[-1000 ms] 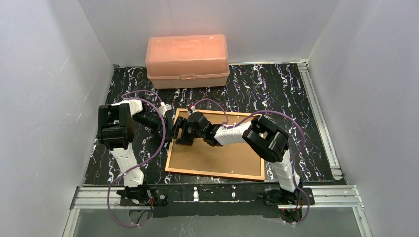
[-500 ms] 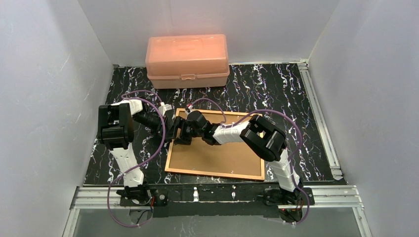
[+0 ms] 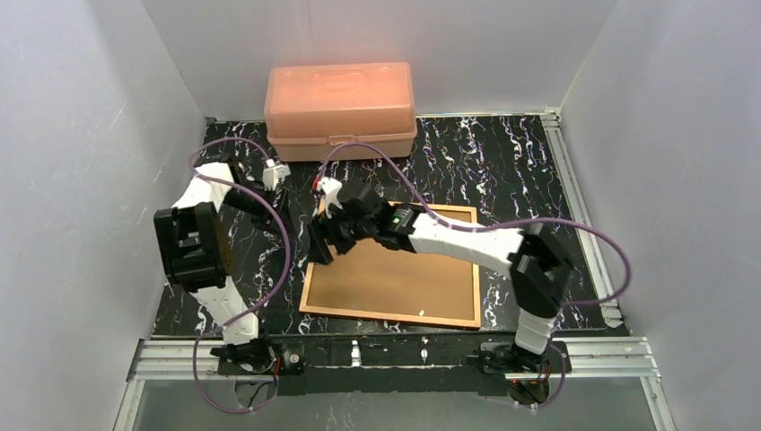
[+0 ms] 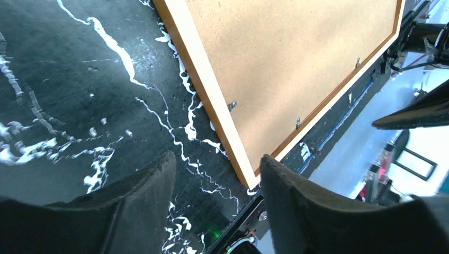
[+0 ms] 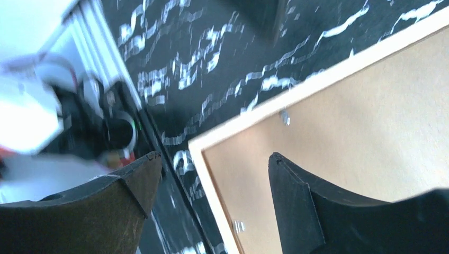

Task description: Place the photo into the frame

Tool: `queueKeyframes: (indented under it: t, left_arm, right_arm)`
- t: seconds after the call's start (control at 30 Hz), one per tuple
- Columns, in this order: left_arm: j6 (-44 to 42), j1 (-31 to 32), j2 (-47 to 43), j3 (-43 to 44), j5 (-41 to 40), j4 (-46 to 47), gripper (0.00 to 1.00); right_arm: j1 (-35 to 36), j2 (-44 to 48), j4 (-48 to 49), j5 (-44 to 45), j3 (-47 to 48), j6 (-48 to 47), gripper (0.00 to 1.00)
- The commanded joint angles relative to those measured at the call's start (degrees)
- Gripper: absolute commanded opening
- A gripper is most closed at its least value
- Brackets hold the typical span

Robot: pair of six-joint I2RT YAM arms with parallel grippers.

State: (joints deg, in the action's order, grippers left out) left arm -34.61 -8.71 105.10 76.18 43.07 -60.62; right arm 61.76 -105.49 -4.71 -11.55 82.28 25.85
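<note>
The frame (image 3: 386, 316) lies flat on the black marbled table, back side up, with a thin orange-brown border around a plain brown backing board (image 3: 395, 278). The photo is hidden. My right gripper (image 3: 319, 244) hangs over the frame's left edge, open; in the right wrist view the pale border (image 5: 317, 79) runs under the empty gap of the right gripper (image 5: 214, 157). My left gripper (image 3: 276, 215) sits left of the frame's far-left corner, apart from it. In the left wrist view the left gripper (image 4: 217, 159) is open over bare table, with the frame's border (image 4: 201, 79) beyond.
A pink translucent box (image 3: 340, 108) stands shut at the back of the table. Small metal clips (image 4: 232, 105) line the frame's inner edge. A metal rail (image 3: 395, 350) runs along the near edge, and white walls close in on the left, right and back.
My left arm has drawn back to the far left, away from the frame, and its jaws have opened. My right arm has risen higher over the frame's left edge.
</note>
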Motion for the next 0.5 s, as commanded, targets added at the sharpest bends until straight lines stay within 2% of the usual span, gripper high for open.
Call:
queueKeyframes:
  t: [0.0, 0.03, 0.07, 0.2, 0.47]
  left_arm:
    - [-2.44, -2.06, -7.17, 3.57, -0.47, -8.96, 0.69]
    - [-2.82, -2.50, -8.20, 4.08, -0.39, -10.12, 0.95]
    - [-3.25, -2.92, -9.28, 4.55, -0.21, -11.32, 0.98]
    - [-2.78, -4.24, -13.71, 6.20, -0.22, -13.66, 0.98]
    - [-1.88, -4.39, -22.20, 8.65, -2.81, -14.49, 0.99]
  right_arm:
    - [2.03, 10.53, -20.77, -0.43, -8.15, -22.40, 0.81]
    - [2.37, 13.07, -21.14, 0.11, -11.29, -23.61, 0.80]
    - [2.85, 15.83, -21.05, 0.35, -14.06, -24.47, 0.80]
    - [5.22, 22.12, -18.21, 0.06, -22.97, -25.63, 0.78]
    - [10.59, 17.65, -15.88, 2.14, -25.92, -27.91, 0.74]
